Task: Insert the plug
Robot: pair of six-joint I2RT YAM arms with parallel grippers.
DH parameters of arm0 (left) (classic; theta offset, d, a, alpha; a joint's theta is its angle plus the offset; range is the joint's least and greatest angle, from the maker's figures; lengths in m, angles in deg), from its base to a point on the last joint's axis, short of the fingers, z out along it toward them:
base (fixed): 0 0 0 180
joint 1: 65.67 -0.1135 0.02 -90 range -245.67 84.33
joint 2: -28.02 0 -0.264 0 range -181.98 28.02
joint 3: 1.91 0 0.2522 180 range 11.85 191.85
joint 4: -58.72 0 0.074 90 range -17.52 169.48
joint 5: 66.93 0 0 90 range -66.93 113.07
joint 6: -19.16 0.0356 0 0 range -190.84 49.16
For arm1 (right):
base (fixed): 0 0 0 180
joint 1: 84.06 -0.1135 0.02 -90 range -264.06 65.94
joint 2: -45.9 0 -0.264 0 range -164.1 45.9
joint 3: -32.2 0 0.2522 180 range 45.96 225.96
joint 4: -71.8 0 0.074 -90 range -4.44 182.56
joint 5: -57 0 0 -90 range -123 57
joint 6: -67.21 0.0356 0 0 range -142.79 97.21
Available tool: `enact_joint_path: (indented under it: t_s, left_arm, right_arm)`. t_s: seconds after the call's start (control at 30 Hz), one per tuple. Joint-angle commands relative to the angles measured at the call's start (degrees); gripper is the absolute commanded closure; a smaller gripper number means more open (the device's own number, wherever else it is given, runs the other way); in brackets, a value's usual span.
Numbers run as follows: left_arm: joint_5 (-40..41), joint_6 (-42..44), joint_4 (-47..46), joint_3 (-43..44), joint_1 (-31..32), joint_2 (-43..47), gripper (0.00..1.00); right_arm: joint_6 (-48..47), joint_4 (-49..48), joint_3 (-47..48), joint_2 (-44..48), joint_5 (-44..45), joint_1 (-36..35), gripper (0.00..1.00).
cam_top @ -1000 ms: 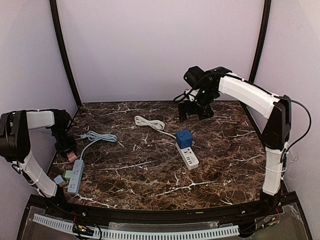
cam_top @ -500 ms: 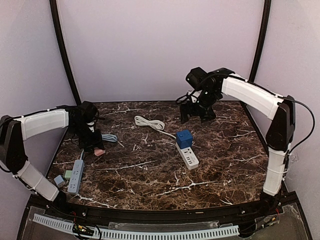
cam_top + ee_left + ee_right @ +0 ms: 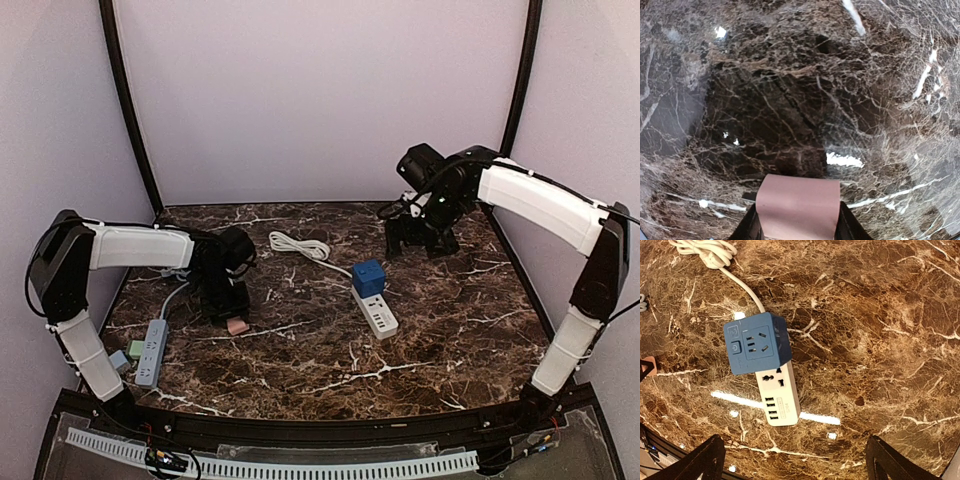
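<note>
My left gripper [image 3: 232,308] is starting to open around a pink plug [image 3: 238,325], low over the left-middle of the marble table. In the left wrist view the pink plug [image 3: 797,205] fills the gap between the dark fingers [image 3: 751,227]. A white power strip [image 3: 378,314] lies mid-table with a blue cube adapter [image 3: 368,277] plugged into its far end. Both show in the right wrist view, the strip [image 3: 780,397] and the cube [image 3: 756,342]. My right gripper [image 3: 420,240] is open and empty, up behind and to the right of the strip.
A grey-blue power strip [image 3: 151,352] lies at the near left with a green plug [image 3: 134,350] beside it and its cable running back. The white strip's coiled cord [image 3: 298,243] lies at the back. Walls stand close on three sides.
My left arm has swung right from the table's left edge toward the middle, carrying the pink plug. My right arm has shifted to the right, gripper still open.
</note>
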Motion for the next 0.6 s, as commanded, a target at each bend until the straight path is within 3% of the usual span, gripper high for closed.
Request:
enact_joint_path:
  t_s: [0.0,0.3,0.57]
  left_arm:
    - [0.0,-3.5,-1.4,-0.1,2.2,-3.7,0.58]
    - [1.3,4.7,-0.3,3.0,5.0,-3.0,0.05]
    - [4.4,21.7,6.0,6.2,5.2,2.6,0.01]
  right_arm:
    - [2.4,-0.6,-3.7,3.8,2.1,0.4,0.03]
    - [2.8,-0.3,-6.4,7.2,4.0,0.4,0.03]
    - [3.0,-1.0,-7.3,8.1,4.4,0.4,0.03]
